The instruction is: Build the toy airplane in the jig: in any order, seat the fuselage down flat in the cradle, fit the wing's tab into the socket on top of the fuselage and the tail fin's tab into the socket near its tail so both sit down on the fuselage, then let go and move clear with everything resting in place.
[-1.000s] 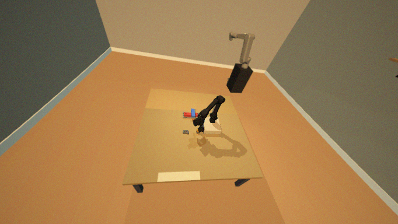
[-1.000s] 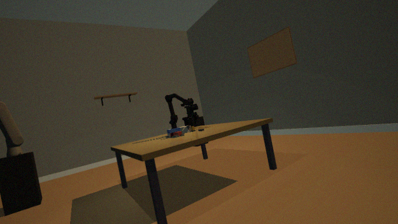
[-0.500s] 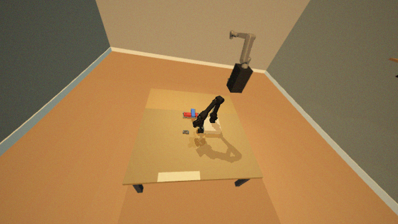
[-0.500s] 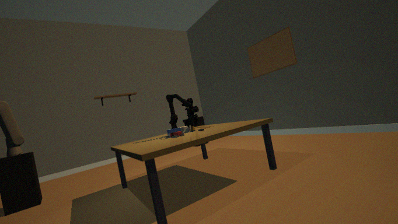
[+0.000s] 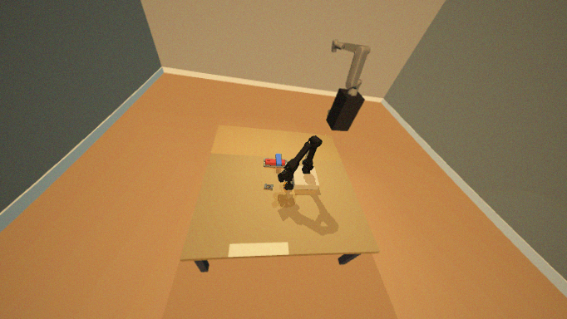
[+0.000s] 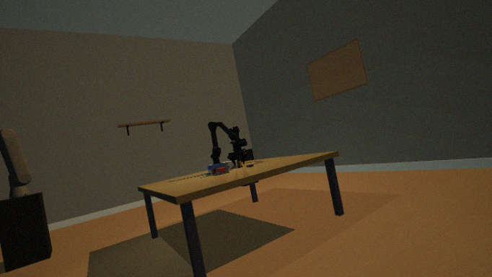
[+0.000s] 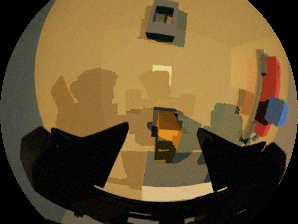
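The red fuselage [image 5: 270, 162] [image 6: 221, 170] [image 7: 272, 75] lies in the grey cradle [image 7: 260, 67]. The blue wing [image 5: 278, 159] [image 6: 213, 166] [image 7: 277, 112] lies across its top; whether its tab is fully down cannot be told. The orange tail fin [image 7: 169, 126] stands upright in a dark holder, apart from the fuselage. My gripper [image 5: 288, 188] [image 6: 237, 164] [image 7: 164, 128] is open above the fin, which shows between the fingertips in the wrist view with no finger visibly touching it. The fuselage's tail socket is not clear in any view.
A small grey holder [image 5: 268, 187] [image 6: 249, 166] [image 7: 160, 30] with an empty opening stands on the table [image 5: 233, 208] beyond the fin. A pale slab [image 5: 306, 180] lies by the arm's base. The cradle is to the right in the wrist view.
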Robot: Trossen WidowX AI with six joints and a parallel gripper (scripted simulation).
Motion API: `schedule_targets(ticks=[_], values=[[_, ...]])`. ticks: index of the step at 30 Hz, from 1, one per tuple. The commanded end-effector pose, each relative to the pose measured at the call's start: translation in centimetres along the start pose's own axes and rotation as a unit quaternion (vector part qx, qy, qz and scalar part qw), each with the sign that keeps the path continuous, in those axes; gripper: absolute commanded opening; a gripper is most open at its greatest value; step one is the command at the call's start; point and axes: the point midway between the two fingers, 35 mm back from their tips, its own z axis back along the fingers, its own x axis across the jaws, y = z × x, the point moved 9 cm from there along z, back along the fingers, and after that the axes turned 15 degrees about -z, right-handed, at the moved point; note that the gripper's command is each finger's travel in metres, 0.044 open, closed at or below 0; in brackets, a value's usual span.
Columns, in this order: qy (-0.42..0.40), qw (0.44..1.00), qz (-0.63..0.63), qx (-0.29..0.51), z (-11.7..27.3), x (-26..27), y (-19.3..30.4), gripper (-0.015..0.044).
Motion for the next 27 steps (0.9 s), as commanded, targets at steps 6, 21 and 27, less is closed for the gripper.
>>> schedule_targets(ticks=[6,21,27], values=[[0.0,1.0,-0.001,0.003,-0.3,-0.03,0.07,0.0256],[0.0,1.0,-0.001,0.003,-0.3,-0.03,0.07,0.0],[-0.019,1.0,0.002,-0.008,0.45,0.58,-0.32,0.0]])
